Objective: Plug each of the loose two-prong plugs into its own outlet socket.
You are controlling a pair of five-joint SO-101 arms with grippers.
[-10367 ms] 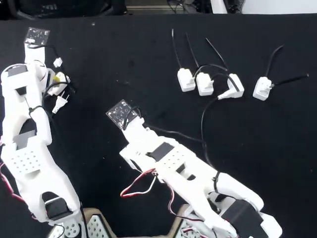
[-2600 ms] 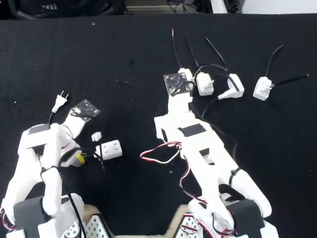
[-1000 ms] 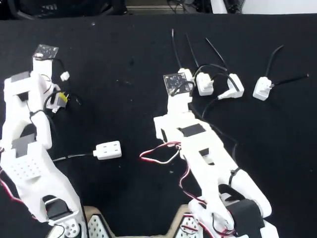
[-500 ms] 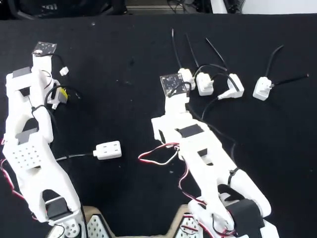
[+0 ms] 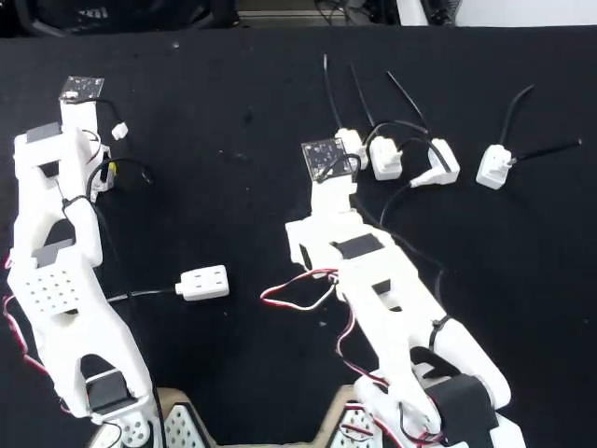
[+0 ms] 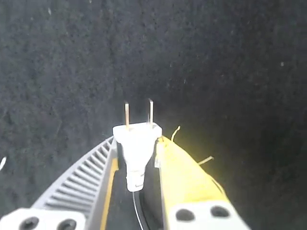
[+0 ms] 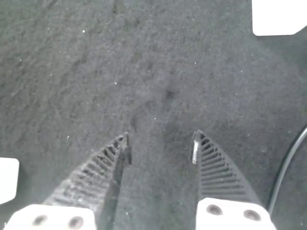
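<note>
My left gripper (image 6: 137,140) is shut on a white two-prong plug (image 6: 137,143), prongs pointing away over bare black mat. In the high view this gripper (image 5: 105,175) hangs at the far left of the table. A white outlet socket block (image 5: 202,282) with a black cord lies on the mat in front of it, near the middle left. My right gripper (image 7: 160,141) is open just above the mat with nothing between its fingers. That arm's wrist (image 5: 326,160) sits beside the leftmost of several white sockets (image 5: 352,147) in the back row.
More white socket blocks (image 5: 385,159) (image 5: 494,168) with black cords stand in the back row; one (image 5: 441,163) has a plug in it. A black cable (image 5: 387,224) runs from there under the right arm. White corners (image 7: 280,17) show at the right wrist view's edges.
Over several seconds the left arm set the socket block on the mat, swung back to the far left and took the plug. In the last second the right wrist shifted slightly left.
</note>
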